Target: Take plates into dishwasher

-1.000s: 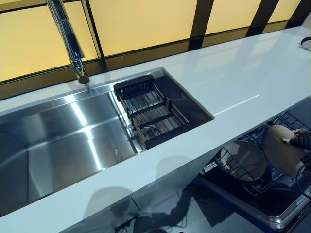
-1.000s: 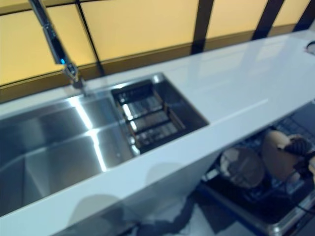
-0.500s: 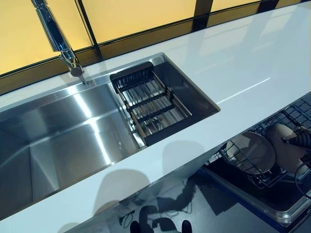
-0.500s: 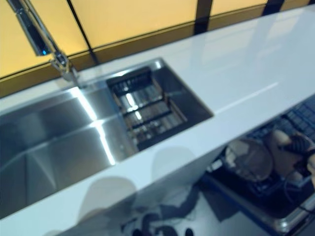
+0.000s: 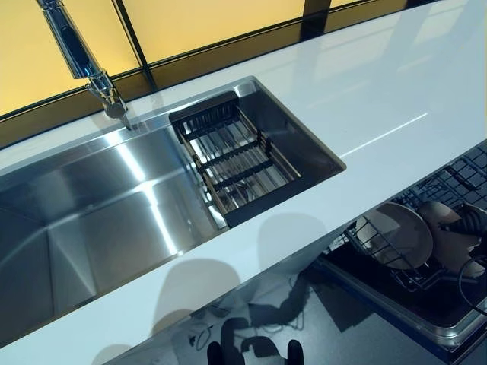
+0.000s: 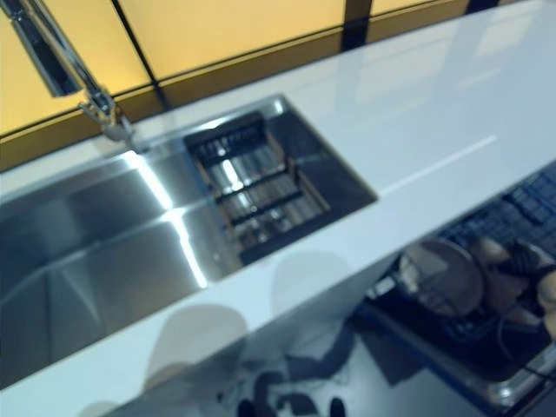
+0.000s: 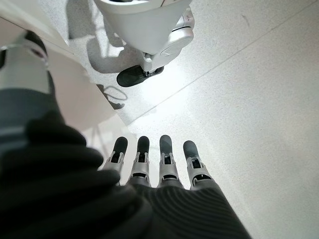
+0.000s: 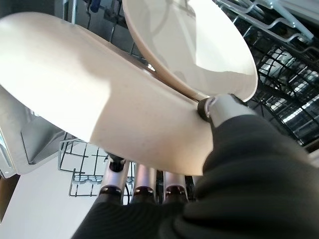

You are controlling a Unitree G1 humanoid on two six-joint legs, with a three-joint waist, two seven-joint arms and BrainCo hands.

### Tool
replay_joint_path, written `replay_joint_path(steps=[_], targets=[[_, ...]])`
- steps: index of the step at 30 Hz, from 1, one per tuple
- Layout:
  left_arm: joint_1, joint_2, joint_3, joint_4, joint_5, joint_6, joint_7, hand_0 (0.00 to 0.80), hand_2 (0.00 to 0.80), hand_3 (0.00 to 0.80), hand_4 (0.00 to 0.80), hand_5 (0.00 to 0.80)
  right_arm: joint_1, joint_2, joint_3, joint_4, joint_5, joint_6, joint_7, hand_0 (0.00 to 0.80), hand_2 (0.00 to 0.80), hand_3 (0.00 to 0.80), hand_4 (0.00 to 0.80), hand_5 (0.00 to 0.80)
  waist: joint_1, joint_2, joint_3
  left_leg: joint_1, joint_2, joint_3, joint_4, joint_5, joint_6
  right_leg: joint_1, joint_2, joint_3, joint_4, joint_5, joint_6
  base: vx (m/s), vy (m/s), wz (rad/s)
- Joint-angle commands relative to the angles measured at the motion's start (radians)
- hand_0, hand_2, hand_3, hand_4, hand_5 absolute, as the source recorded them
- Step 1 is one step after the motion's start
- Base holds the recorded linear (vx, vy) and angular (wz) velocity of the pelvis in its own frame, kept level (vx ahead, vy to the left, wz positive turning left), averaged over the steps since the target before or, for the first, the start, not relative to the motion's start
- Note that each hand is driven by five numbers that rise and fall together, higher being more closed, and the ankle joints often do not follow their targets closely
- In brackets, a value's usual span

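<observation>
The sink [image 5: 91, 220] is sitting in the countertop [image 5: 365, 99], taking its left part. The faucet [image 5: 80, 61] is standing behind the sink, at the back rim. The drain rack [image 5: 232, 163] is lying inside the sink, at its right end. The dishwasher rack [image 5: 449, 190] is lying below the front edge of the countertop, on the right side. Two plates are standing on edge in this rack, side by side: the first plate [image 5: 396, 236] is on the left, and the second plate [image 5: 450, 236] is just to its right. The right hand [image 5: 473, 222] is pinching the second plate at its rim. The left hand [image 7: 154, 169] is hanging over the floor [image 7: 259, 99], well apart from everything.
</observation>
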Motion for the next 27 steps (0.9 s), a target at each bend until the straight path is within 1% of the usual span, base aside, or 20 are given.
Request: replay_joint_path(steps=[1, 8, 15, 18, 19, 20, 21, 27], targets=[[-0.028, 0.013, -0.028, 0.044, -0.010, 0.000, -0.006, 0.000, 0.000, 0.000, 0.000, 0.000, -0.074, -0.043, 0.056, -0.019, -0.032, -0.016, -0.015, 0.800, 0.800, 0.800, 0.800, 0.800, 0.010, -0.031, -0.040, 0.065, -0.002, 0.005, -0.002, -0.057, -0.019, -0.062, -0.018, 0.017, 0.014, 0.059, 0.030, 0.000, 0.000, 0.00], [-0.027, 0.018, -0.034, 0.038, -0.001, 0.004, -0.014, 0.000, 0.000, 0.000, 0.000, 0.000, -0.083, -0.044, 0.082, 0.011, -0.099, -0.017, -0.045, 0.800, 0.800, 0.800, 0.800, 0.800, 0.019, -0.028, -0.043, 0.065, -0.004, -0.002, -0.002, -0.056, -0.017, -0.059, -0.021, 0.012, 0.014, 0.059, 0.032, 0.000, 0.000, 0.00], [-0.031, 0.017, -0.043, 0.032, -0.003, 0.009, -0.017, 0.000, 0.000, 0.000, 0.000, 0.000, -0.115, -0.029, 0.116, 0.035, -0.137, 0.002, -0.091, 0.800, 0.800, 0.800, 0.800, 0.800, 0.026, -0.013, -0.040, 0.058, -0.007, -0.007, -0.002, -0.053, -0.017, -0.065, -0.025, 0.010, 0.013, 0.060, 0.032, 0.000, 0.000, 0.00], [-0.028, 0.015, -0.047, 0.030, -0.007, 0.005, -0.019, 0.000, 0.000, 0.000, 0.000, 0.000, -0.129, -0.019, 0.126, 0.035, -0.130, 0.025, -0.109, 0.800, 0.800, 0.800, 0.800, 0.800, 0.028, -0.005, -0.038, 0.056, -0.009, -0.009, -0.002, -0.052, -0.018, -0.067, -0.025, 0.011, 0.012, 0.059, 0.031, 0.000, 0.000, 0.00], [-0.030, 0.013, -0.050, 0.029, -0.008, 0.005, -0.018, 0.000, 0.000, 0.000, 0.000, 0.000, -0.134, -0.017, 0.126, 0.039, -0.134, 0.036, -0.124, 0.681, 0.681, 0.681, 0.681, 0.681, 0.028, -0.002, -0.037, 0.055, -0.009, -0.008, -0.002, -0.051, -0.018, -0.067, -0.025, 0.011, 0.012, 0.059, 0.031, 0.000, 0.000, 0.00], [-0.029, 0.012, -0.050, 0.030, -0.009, 0.004, -0.020, 0.000, 0.000, 0.000, 0.000, 0.000, -0.137, -0.015, 0.125, 0.043, -0.134, 0.037, -0.146, 0.085, 0.085, 0.085, 0.085, 0.085, 0.028, 0.000, -0.036, 0.055, -0.009, -0.008, -0.002, -0.051, -0.018, -0.067, -0.026, 0.010, 0.012, 0.060, 0.030, 0.002, 0.032, 0.01], [-0.028, 0.009, -0.053, 0.029, -0.010, 0.002, -0.019, 0.000, 0.000, 0.000, 0.000, 0.000, -0.142, -0.012, 0.123, 0.047, -0.128, 0.044, -0.142, 0.000, 0.000, 0.000, 0.000, 0.000, 0.028, 0.002, -0.036, 0.055, -0.010, -0.008, -0.002, -0.051, -0.018, -0.067, -0.026, 0.011, 0.012, 0.060, 0.031, 0.008, 0.031, 0.02], [-0.030, 0.007, -0.055, 0.028, -0.005, 0.007, -0.021, 0.000, 0.000, 0.000, 0.000, 0.000, -0.138, -0.018, 0.113, 0.048, -0.128, 0.062, -0.146, 0.000, 0.000, 0.000, 0.000, 0.000, 0.027, 0.000, -0.039, 0.061, -0.009, -0.008, -0.002, -0.053, -0.018, -0.062, -0.028, 0.010, 0.012, 0.060, 0.031, 0.000, 0.000, 0.00]])
